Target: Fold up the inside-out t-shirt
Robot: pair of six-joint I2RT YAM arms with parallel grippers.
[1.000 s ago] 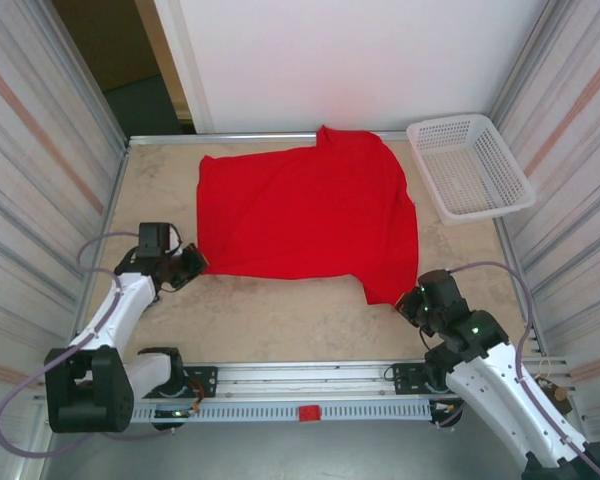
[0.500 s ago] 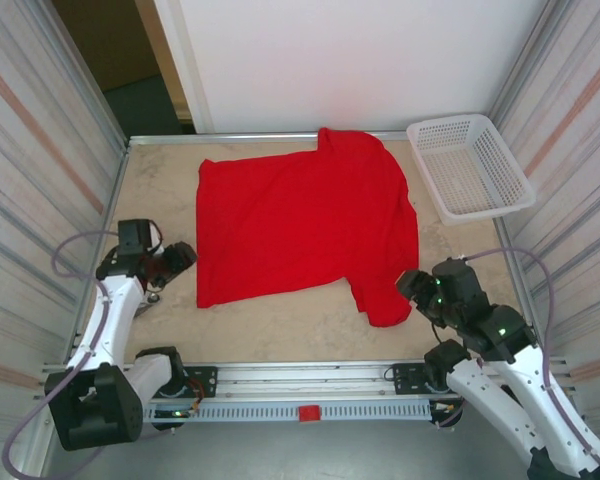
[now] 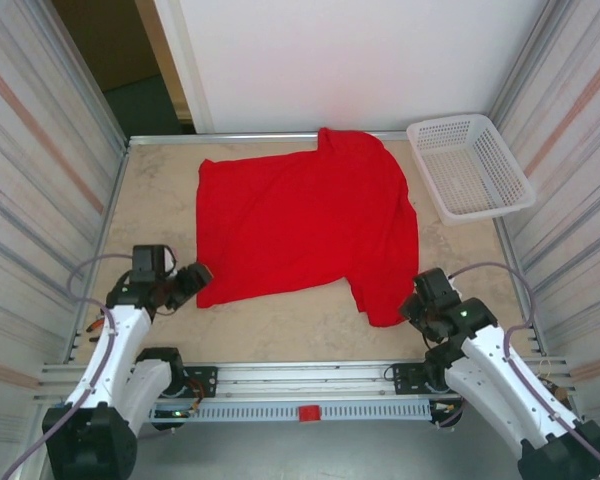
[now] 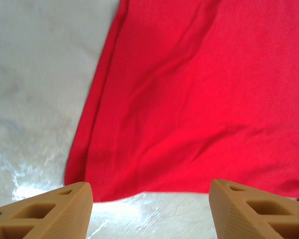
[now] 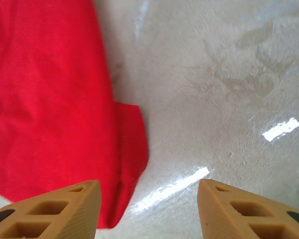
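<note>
Basket (image 3: 470, 165): white plastic mesh, far right corner of the table (image 3: 280, 325). It sits near the right edge of the t-shirt (image 3: 305, 225), not touching it, and well apart from both arms.

T-shirt: bright red, spread flat over the middle and far half of the table, plain red side up. Collar end lies at the right, toward the basket. One sleeve juts toward the near right. Shallow creases run across the cloth in the left wrist view.

Left gripper (image 3: 198, 278): low at the shirt's near-left corner, jaws released and holding nothing. Tan fingers (image 4: 45, 209) stand apart, with a strip of bare table between them and the hem.

Right gripper (image 3: 412, 300): just beside the jutting sleeve, jaws also parted and holding nothing. In its wrist view the sleeve edge lies left of the finger gap and bare table lies ahead.

Light purple cables (image 3: 90, 270) loop beside each arm.

Surface: beige, mottled and glossy, with bright glare patches near both grippers. A slotted metal rail (image 3: 300, 385) runs along the near edge and carries a small red piece.

Room: ribbed panels (image 3: 40, 150) on the left and right, a white wall (image 3: 350, 60) behind, and a dark opening (image 3: 130, 70) at far left.
</note>
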